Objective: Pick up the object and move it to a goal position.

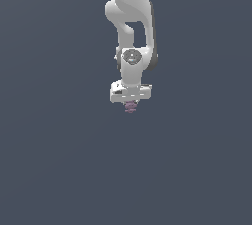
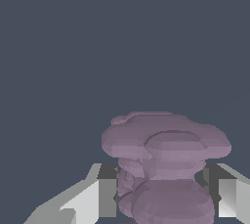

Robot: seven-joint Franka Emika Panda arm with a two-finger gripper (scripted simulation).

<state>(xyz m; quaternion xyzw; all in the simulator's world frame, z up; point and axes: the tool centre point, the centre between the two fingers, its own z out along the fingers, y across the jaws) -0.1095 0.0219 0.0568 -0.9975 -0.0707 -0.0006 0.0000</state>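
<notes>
The small mauve-purple, ridged, lumpy object (image 2: 163,169) was pinched between the fingers (image 2: 100,196) of the white gripper (image 1: 130,102), so slipping off its rounded ridges was judged likely under quick motion.

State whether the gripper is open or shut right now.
Shut on the purple object. In the wrist view, the gripper has a finger on each side against it; in the exterior view it pokes out below the gripper.
</notes>
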